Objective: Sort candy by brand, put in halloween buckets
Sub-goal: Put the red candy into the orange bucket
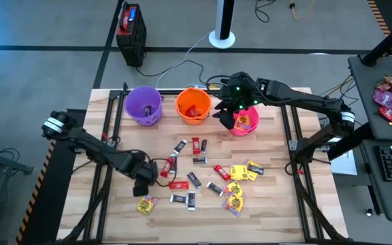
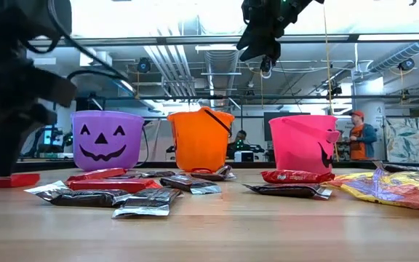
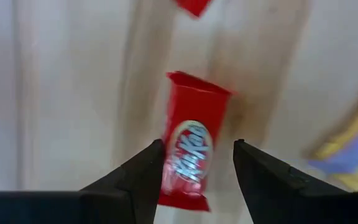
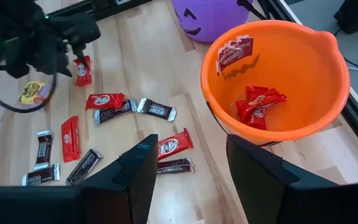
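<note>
Pale wooden planks form the table top, with three halloween buckets lined along its far edge: purple bucket, orange bucket and pink bucket; the row keeps each brand's target apart and within reach of either arm. Candy lies scattered across the middle of the table, red bars, dark bars and yellow packets still mixed, so the sorting looks only partly done; the orange bucket already holds a few red bars, which suggests that bucket is meant for that brand.

Left gripper is low over the table's left-centre, its jaws open and straddling a red KitKat bar lying flat between the fingers; the blurred wrist view makes it hard to say whether the fingers touch the wrapper, but they are not closed on it.

Right gripper hangs high above the gap between the orange and pink buckets, jaws open and empty, probably clear of the buckets' rims on purpose.
</note>
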Controlling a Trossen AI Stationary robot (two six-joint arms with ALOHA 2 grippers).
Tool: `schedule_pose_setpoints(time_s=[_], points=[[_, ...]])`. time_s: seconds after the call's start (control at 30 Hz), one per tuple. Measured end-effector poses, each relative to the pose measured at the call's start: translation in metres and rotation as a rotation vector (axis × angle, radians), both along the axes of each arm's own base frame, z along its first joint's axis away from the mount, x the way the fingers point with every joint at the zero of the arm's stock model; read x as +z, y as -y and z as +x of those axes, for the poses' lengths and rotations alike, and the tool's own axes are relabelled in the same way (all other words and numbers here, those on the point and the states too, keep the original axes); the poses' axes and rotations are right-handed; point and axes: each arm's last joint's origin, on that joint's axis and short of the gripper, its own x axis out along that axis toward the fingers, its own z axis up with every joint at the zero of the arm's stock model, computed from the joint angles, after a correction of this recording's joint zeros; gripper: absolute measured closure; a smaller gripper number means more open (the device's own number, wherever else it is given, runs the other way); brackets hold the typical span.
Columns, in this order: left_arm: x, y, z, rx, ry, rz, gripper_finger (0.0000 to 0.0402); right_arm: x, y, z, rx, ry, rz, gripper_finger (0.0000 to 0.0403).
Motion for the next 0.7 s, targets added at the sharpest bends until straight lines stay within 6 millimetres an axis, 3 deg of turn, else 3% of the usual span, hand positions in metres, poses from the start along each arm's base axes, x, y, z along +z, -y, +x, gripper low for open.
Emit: schedule_pose_setpoints(time_s=[0.4, 0.7], points=[[-0.013, -0.003, -0.007, 0.048, 0.006, 0.0, 0.0234, 0.0, 0.0, 0.0, -0.006, 0.004, 0.004, 0.022], [-0.012, -0.001, 0.0, 0.133, 0.067, -0.041, 0.0312, 0.001, 0.001, 0.002, -0.007, 0.026, -0.005, 0.022]])
